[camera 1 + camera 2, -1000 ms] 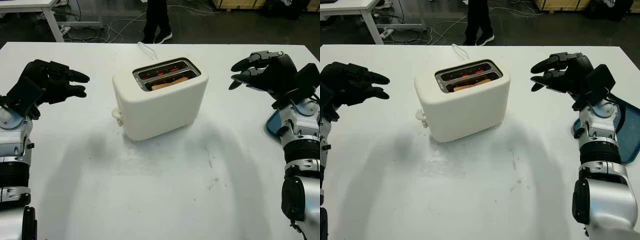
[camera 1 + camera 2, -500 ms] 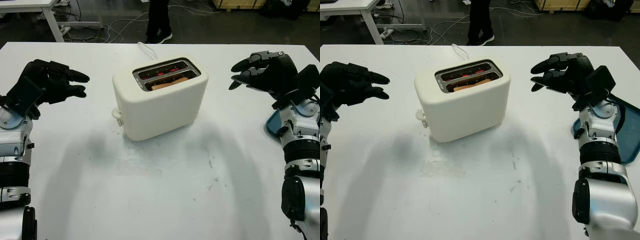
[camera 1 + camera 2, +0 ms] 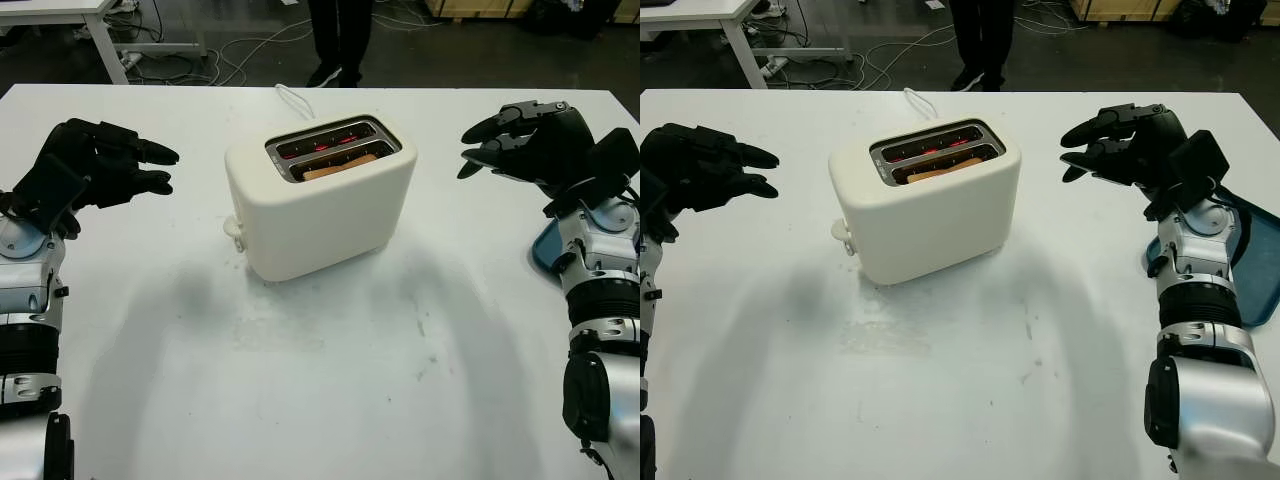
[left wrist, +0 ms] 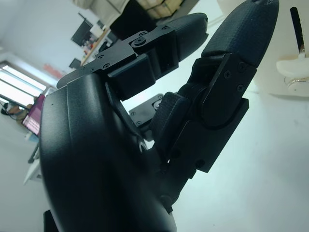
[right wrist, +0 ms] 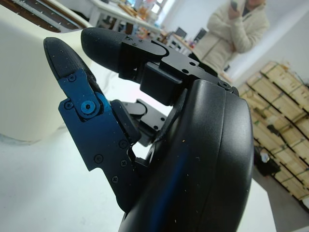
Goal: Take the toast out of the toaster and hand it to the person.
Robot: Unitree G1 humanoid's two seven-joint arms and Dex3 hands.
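Observation:
A cream two-slot toaster (image 3: 320,200) stands in the middle of the white table (image 3: 320,380). A brown slice of toast (image 3: 340,166) sits low in its nearer slot, and the far slot glows red. My left hand (image 3: 125,165) hangs open above the table to the toaster's left, well apart from it. My right hand (image 3: 510,140) hangs open to the toaster's right, also apart from it. A person's legs (image 3: 338,40) stand beyond the table's far edge. In the right wrist view the person (image 5: 231,34) wears a light jacket.
A blue tray (image 3: 1255,260) lies at the table's right edge behind my right forearm. The toaster's white cord (image 3: 292,98) runs off the far edge. Cables and a desk leg (image 3: 105,45) are on the floor beyond.
The person's legs beyond the table have shifted to the right. Both my hands and the toaster have stayed where they were.

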